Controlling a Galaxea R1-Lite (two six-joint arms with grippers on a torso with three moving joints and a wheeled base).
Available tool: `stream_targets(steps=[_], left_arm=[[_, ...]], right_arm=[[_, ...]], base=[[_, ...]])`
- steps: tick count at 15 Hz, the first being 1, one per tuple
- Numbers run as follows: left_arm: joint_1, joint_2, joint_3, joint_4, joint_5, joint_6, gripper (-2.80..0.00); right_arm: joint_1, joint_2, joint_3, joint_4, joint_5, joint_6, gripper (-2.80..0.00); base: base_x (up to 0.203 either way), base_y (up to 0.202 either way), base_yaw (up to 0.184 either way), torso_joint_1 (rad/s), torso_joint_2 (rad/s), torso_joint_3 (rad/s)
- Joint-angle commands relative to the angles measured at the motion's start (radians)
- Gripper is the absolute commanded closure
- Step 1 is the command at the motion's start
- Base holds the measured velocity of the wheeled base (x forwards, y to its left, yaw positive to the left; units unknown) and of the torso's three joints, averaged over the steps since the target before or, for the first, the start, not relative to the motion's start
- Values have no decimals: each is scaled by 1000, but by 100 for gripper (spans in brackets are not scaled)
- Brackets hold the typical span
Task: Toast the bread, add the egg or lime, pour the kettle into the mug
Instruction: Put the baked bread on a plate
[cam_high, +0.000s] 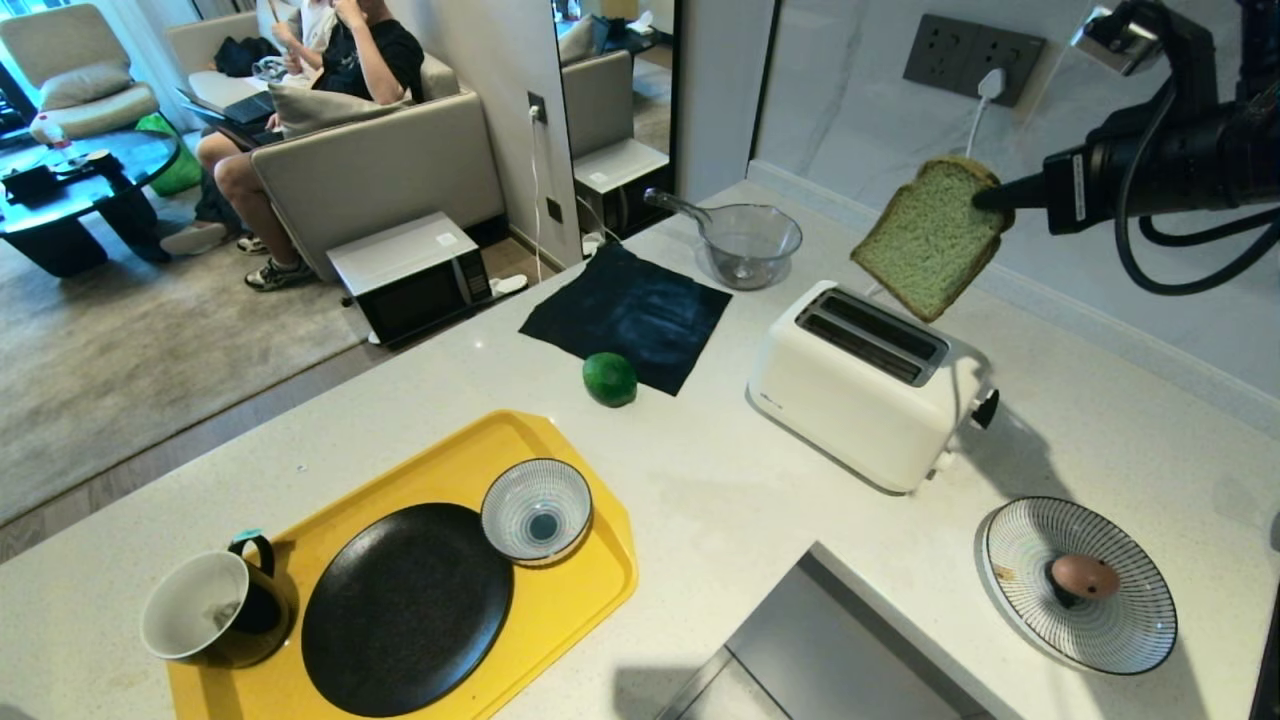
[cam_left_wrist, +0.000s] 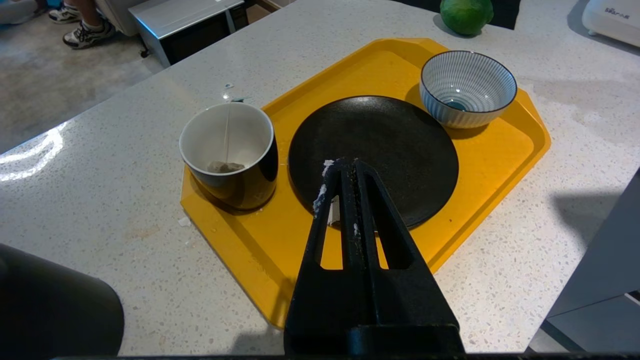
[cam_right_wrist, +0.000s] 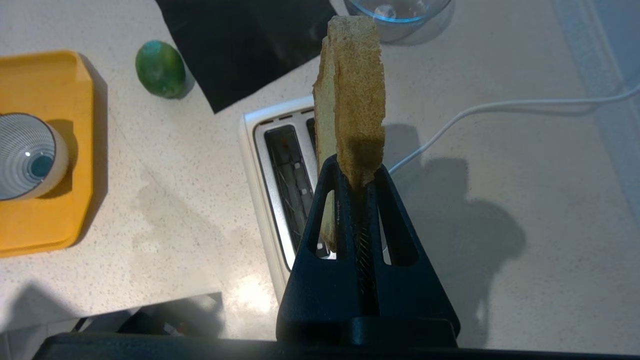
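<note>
spongy green bread (cam_high: 930, 240), boxy white toaster (cam_high: 865, 390)

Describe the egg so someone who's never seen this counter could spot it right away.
Start at the white two-slot toaster on the speckled white counter. Nearer the robot on its right sits a round white plate with thin dark radial stripes. The small pinkish-tan egg lies on it alone, unlike the round green lime beside the dark cloth.

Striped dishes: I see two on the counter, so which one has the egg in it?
The flat striped plate right of the toaster holds the egg. The other, a deeper striped bowl on the yellow tray, is empty.
</note>
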Motion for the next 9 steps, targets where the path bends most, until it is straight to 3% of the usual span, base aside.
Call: stream_targets(steps=[1,5,7,9], left_arm=[[0,-1,17,-1,-1,0,0],[0,-1,17,-1,-1,0,0],[0,-1,17,-1,-1,0,0],[1,-1,17,-1,-1,0,0]], right_arm=[[-9,-50,-10,-2,1,-1,0],[-9,-86,-5,-56,0,5,0],[-10,-88,-9,-131,-6,52,0],[-18,-127,-2,-133,-67,77,0]], base=[[0,0,0,0,0,0],[0,0,0,0,0,0],[0,0,0,0,0,0],[0,0,0,0,0,0]])
